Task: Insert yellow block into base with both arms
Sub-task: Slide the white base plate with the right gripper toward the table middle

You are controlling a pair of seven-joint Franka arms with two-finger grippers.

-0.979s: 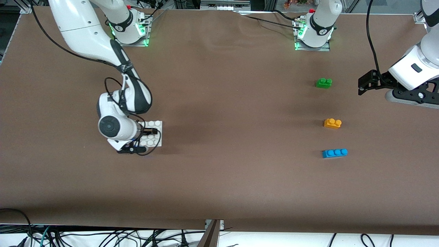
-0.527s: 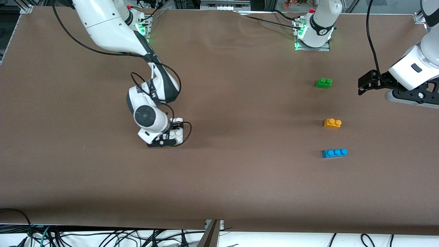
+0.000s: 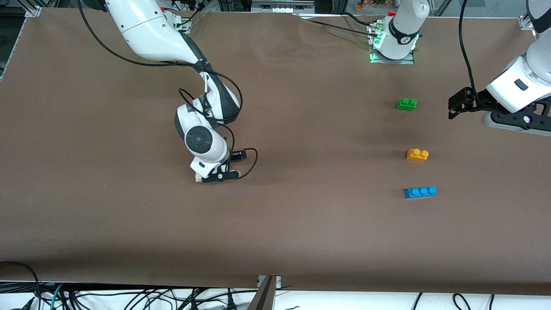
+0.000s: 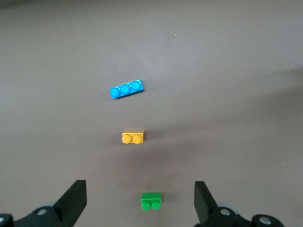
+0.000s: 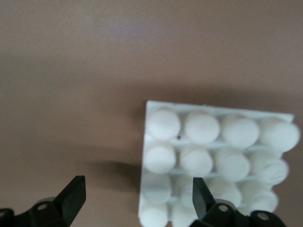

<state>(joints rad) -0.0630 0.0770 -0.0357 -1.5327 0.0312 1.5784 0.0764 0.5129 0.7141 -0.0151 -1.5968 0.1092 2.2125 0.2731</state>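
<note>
Toward the right arm's end of the tabletop (image 3: 301, 224): right gripper (image 3: 228, 165) (image 5: 137, 187), low over the brown surface, jaws spread wide. Base (image 5: 208, 142) directly below it in the right wrist view, white, studs up, one finger (image 5: 201, 198) over its studs, the other clear of its edge. Grip on the base: none. Base hidden under the wrist in the front view.

Toward the left arm's end: yellow block (image 3: 417, 154) (image 4: 133, 137), flat on the tabletop, studs up, untouched. Green brick (image 3: 406, 104) (image 4: 151, 201) farther from the front camera, blue brick (image 3: 420, 192) (image 4: 126, 89) nearer, all three apart.

Left gripper (image 3: 454, 106) (image 4: 139, 185): raised beside the green brick, jaws wide apart, nothing between them, arm waiting.
</note>
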